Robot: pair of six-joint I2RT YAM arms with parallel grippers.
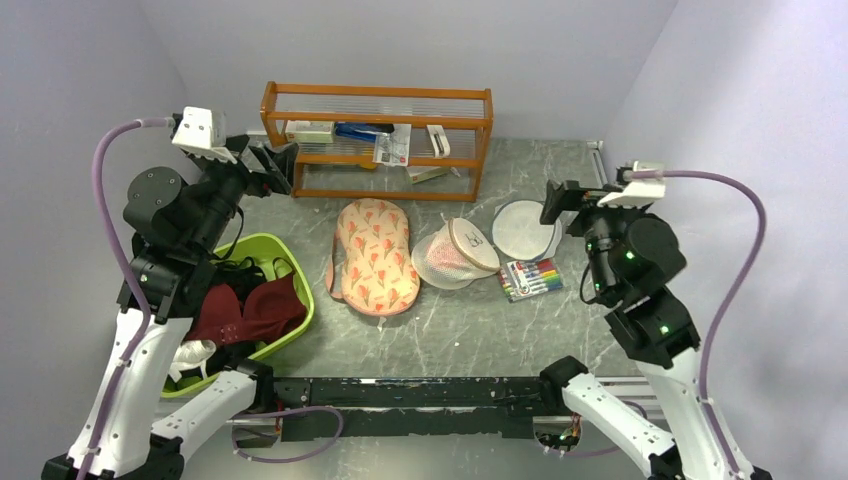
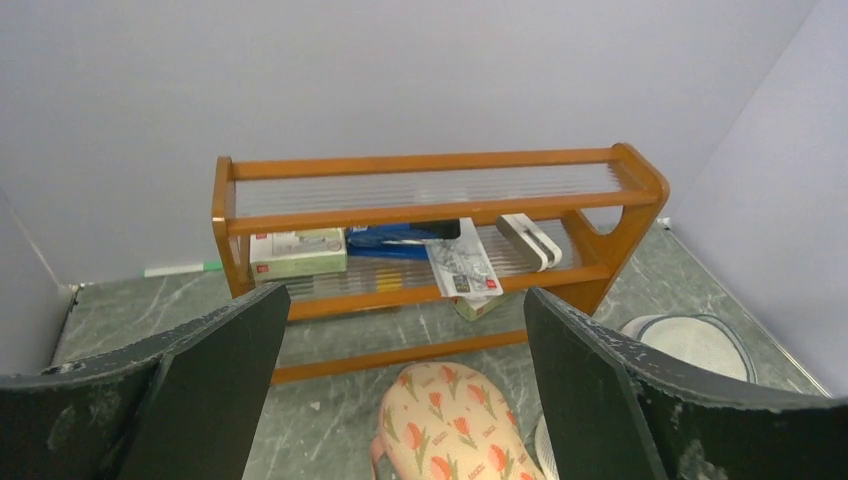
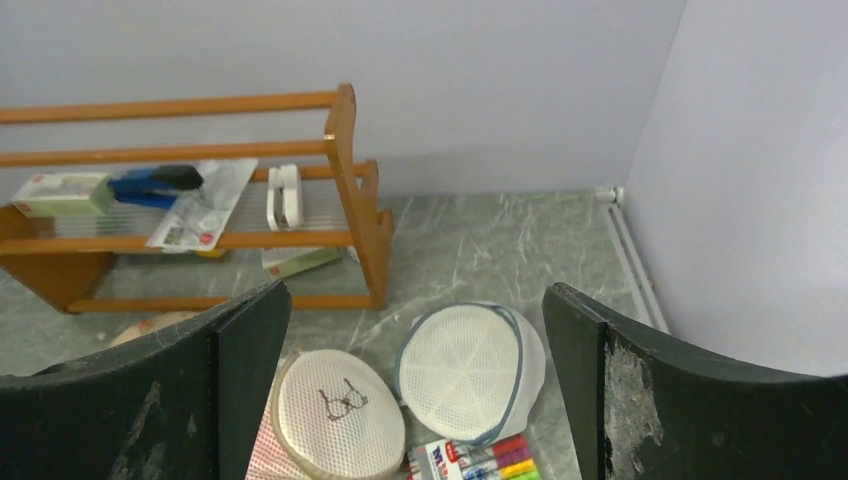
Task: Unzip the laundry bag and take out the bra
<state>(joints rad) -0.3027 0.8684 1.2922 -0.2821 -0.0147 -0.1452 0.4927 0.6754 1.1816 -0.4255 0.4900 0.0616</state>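
Note:
The laundry bag [image 1: 375, 258], peach-pink with orange-red flowers, lies flat and closed in the middle of the table; its far lobe shows low in the left wrist view [image 2: 455, 425]. The bra is in the green basket. My left gripper [image 1: 278, 166] hangs open high over the back left, near the rack's left end and well behind the bag; nothing lies between its fingers [image 2: 405, 310]. Over the right side of the table, my right gripper [image 1: 556, 203] is open and empty as well, above the mesh disc [image 3: 415, 300].
An orange wooden rack [image 1: 380, 140] with boxes and papers stands at the back wall. A green basket [image 1: 262, 245] at the left holds a dark maroon bra [image 1: 250, 310] and white cloth [image 1: 190, 355]. Right of the laundry bag lie a white mesh dome bag [image 1: 455, 255], a round mesh disc [image 1: 525, 230] and a marker pack [image 1: 530, 278].

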